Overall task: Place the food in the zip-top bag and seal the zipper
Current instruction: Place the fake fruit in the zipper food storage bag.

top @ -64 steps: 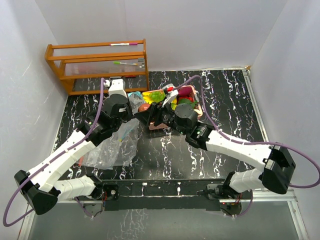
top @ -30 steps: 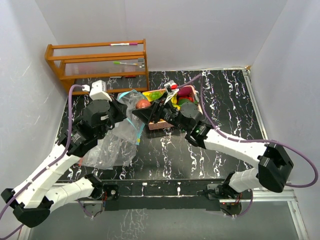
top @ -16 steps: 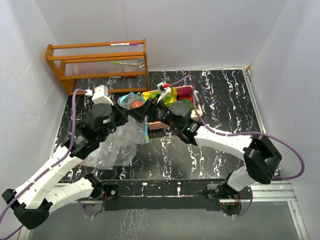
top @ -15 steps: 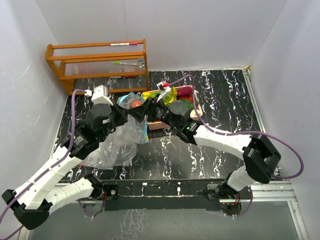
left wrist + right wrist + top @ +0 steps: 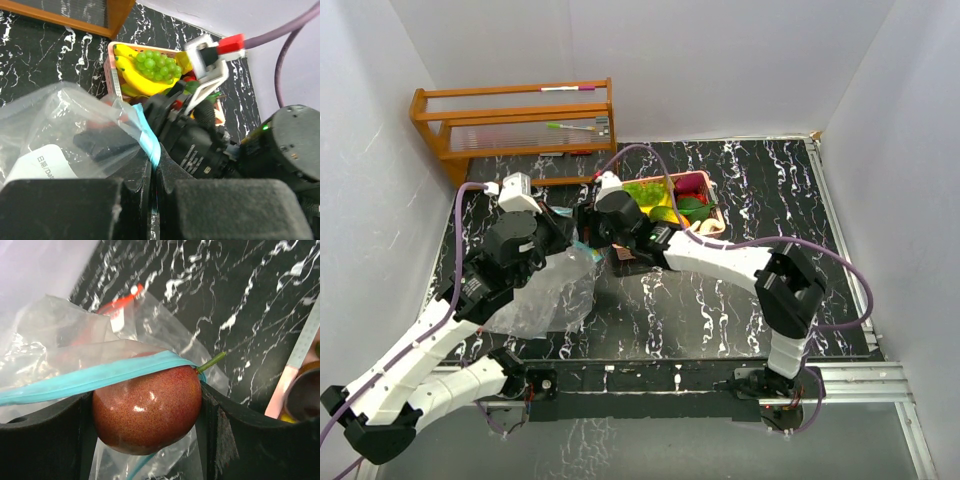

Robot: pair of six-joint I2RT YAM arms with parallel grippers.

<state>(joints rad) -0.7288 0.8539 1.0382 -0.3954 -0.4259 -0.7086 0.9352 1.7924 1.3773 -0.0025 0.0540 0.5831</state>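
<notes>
In the right wrist view my right gripper [image 5: 147, 412] is shut on a glossy red-brown round fruit [image 5: 145, 415] with a green stem, at the mouth of the clear zip-top bag [image 5: 60, 335]. The bag's blue zipper strip [image 5: 100, 374] lies across the fruit's top. My left gripper [image 5: 154, 167] is shut on that blue zipper strip [image 5: 149, 142] and holds the bag's edge up. Seen from above, the bag [image 5: 545, 290] lies at left, with the left gripper [image 5: 565, 240] and right gripper [image 5: 585, 225] close together at its mouth. More food, yellow bananas [image 5: 131, 70] and green grapes [image 5: 155, 62], sits in the pink tray [image 5: 717, 215].
A wooden rack [image 5: 515, 125] holding pens stands at the back left against the wall. White walls close in the black marbled table [image 5: 770, 200] on three sides. The right arm [image 5: 720, 260] stretches across the middle of the table toward the left.
The right arm has swung further left, lowering the fruit into the bag's mouth. From above the fruit is now hidden. The left gripper still holds the zipper.
</notes>
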